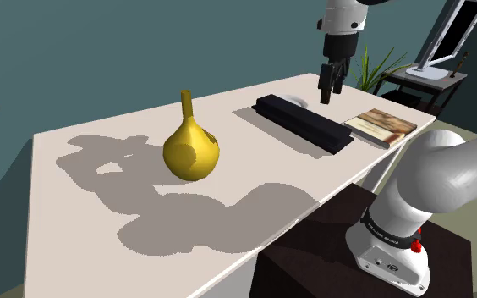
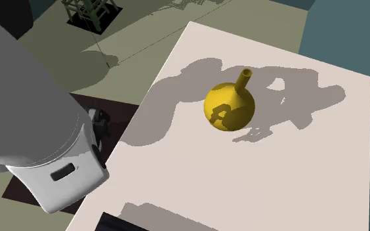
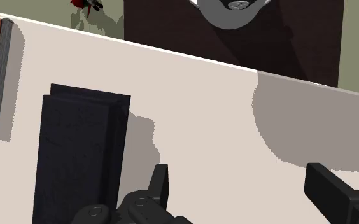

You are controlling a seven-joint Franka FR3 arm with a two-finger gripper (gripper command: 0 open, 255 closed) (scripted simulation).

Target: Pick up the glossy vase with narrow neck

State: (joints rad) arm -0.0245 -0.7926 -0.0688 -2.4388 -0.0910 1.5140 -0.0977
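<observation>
A glossy yellow vase [image 1: 191,146] with a round belly and a narrow neck stands upright near the middle of the white table [image 1: 101,212]. It appears again in the second exterior view [image 2: 229,107]. My black gripper [image 1: 330,78] hangs high above the table's far right part, over a black flat box [image 1: 303,121], well away from the vase. In the wrist view the gripper [image 3: 235,184] is open, its fingers [image 3: 160,183] wide apart with nothing between them, above bare table beside the black box [image 3: 76,153].
A book [image 1: 381,126] lies at the table's right end, past the black box. A small round white object [image 1: 291,101] sits behind the box. A monitor [image 1: 448,38] on a side table and a plant [image 1: 372,68] stand beyond. My stand [image 1: 313,262] is at lower right.
</observation>
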